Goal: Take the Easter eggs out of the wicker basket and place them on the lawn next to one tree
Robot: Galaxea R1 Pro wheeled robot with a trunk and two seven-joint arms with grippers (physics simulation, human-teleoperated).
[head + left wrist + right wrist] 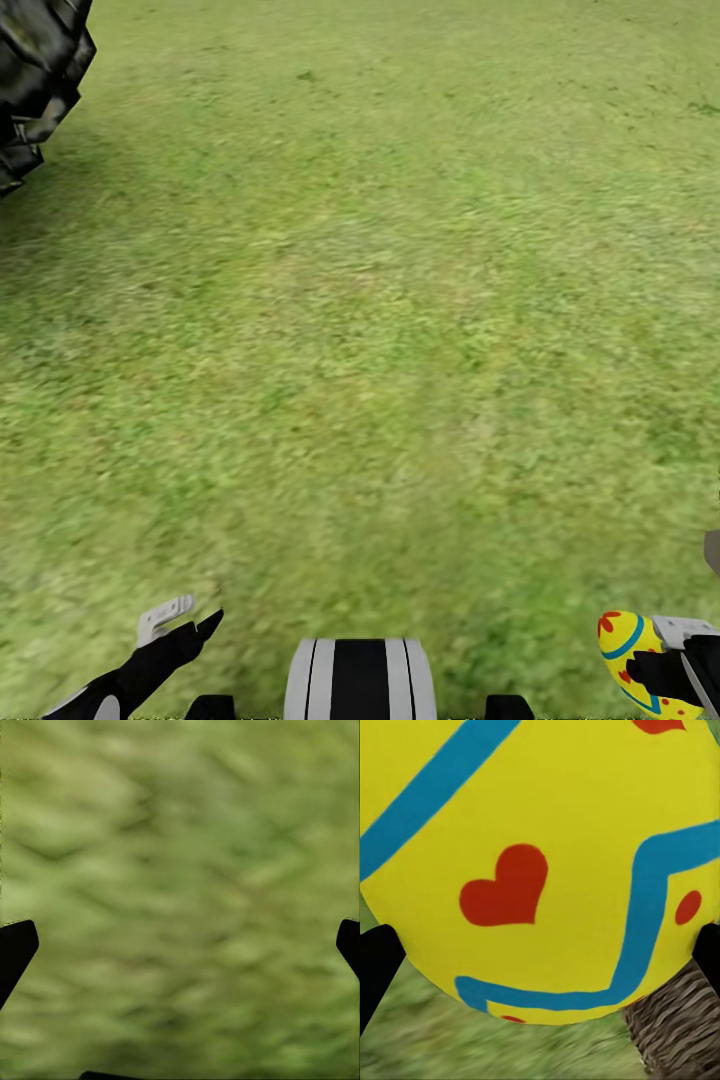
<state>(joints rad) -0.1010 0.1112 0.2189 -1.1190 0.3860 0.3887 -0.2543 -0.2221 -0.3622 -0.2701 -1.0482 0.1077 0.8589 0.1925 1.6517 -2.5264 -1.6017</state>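
Observation:
My right gripper point(655, 662) is shut on one Easter egg point(625, 640), yellow with blue bands and red marks, at the bottom right of the head view. Close up in the right wrist view, the egg point(532, 832) sits between the two black fingertips point(375, 964), with a red heart and a blue zigzag on it. A corner of the brown wicker basket point(675, 1027) shows just behind the egg, standing on the grass. My left gripper point(182, 620) hangs open and empty over the lawn point(380, 300) at the bottom left; its fingertips point(15, 949) stand wide apart over blurred grass.
Green lawn stretches ahead in every direction. A clump of dark leaves point(35, 80) pokes in at the far left, casting a shadow on the grass; no trunk is in view. My own white-and-black trunk point(360, 680) is at the bottom centre.

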